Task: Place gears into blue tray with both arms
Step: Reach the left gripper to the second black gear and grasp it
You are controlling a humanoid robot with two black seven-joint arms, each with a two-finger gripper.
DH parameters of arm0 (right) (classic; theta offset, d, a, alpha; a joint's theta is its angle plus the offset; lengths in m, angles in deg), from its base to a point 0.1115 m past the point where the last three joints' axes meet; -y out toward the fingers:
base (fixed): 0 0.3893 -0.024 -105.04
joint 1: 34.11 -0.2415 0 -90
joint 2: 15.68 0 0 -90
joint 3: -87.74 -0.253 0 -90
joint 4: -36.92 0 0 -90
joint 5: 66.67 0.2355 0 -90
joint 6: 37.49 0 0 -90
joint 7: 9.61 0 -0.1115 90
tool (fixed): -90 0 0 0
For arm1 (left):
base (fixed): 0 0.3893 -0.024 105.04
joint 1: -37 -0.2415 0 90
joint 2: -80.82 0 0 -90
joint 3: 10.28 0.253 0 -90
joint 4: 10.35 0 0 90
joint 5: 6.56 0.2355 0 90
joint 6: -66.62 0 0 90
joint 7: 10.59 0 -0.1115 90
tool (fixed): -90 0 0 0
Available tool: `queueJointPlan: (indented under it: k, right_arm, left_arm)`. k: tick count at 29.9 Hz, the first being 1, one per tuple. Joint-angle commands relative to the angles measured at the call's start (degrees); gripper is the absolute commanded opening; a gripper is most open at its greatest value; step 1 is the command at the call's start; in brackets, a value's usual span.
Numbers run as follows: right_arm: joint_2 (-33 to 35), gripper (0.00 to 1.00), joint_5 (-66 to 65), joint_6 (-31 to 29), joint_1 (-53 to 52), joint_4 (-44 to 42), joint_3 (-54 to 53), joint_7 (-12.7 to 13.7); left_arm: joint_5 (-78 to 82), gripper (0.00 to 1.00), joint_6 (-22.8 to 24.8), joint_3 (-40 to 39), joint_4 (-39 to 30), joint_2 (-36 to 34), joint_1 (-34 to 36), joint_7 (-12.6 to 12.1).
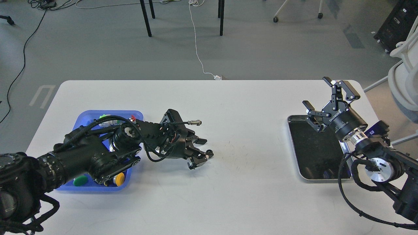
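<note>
A small black gear [209, 152] lies on the white table, right of the blue tray [85, 115]. My left gripper [201, 150] is low over the table right at the gear, which sits by the tip of its near finger. Its fingers still stand apart; whether either touches the gear I cannot tell. My left arm stretches across the blue tray and hides much of it. My right gripper [315, 91] is open and empty, held in the air above the far edge of the black tray [313, 153].
Push-button switches lie in the blue tray, among them a green cap [80, 180] and a yellow cap [120, 178]. The silver-rimmed black tray is at the table's right. A white chair [405, 75] stands beyond the right edge. Bare tabletop [248, 137] lies between the two arms.
</note>
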Motion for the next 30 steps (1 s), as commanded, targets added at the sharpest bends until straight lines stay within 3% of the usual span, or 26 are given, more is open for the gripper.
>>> queueJointPlan:
  k: [1,10,11,13,14,18,26,30]
  right_arm:
    - [0.0,0.97,0.0,0.0,0.0,-0.1,0.0,0.0]
    - [0.0,0.97,0.0,0.1,-0.1,-0.1,0.0,0.0]
    - [0.0,0.97,0.0,0.1,-0.1,-0.1,0.0,0.0]
    - [0.1,0.97,0.0,0.1,-0.1,-0.1,0.0,0.0]
    - [0.1,0.97,0.0,0.2,-0.1,-0.1,0.0,0.0]
    - [0.1,0.97,0.0,0.2,0.0,-0.1,0.0,0.0]
    - [0.0,0.97,0.0,0.2,0.0,0.0,0.0,0.0]
    - [0.0,0.97,0.0,0.2,-0.1,0.0,0.0,0.0]
  left_arm:
    - [0.0,0.52,0.0,1.0,-0.2,0.0,0.2,0.0]
    - [0.0,0.51,0.0,1.6,-0.6,0.1,0.1,0.0]
    - [0.0,0.47,0.0,1.6,-0.6,0.1,0.2,0.0]
    - [0.0,0.24,0.0,1.6,-0.4,0.2,0.2,0.0]
    - [0.0,0.18,-0.1,1.6,-0.3,0.1,0.2,0.0]
    - [0.0,0.11,-0.2,1.6,-0.3,0.1,0.2,0.0]
    - [0.0,0.1,-1.2,1.1,-1.0,-0.5,0.5,0.0]
    - [0.0,0.1,-0.9,0.0,-6.7,-6.3,2.6,0.0]
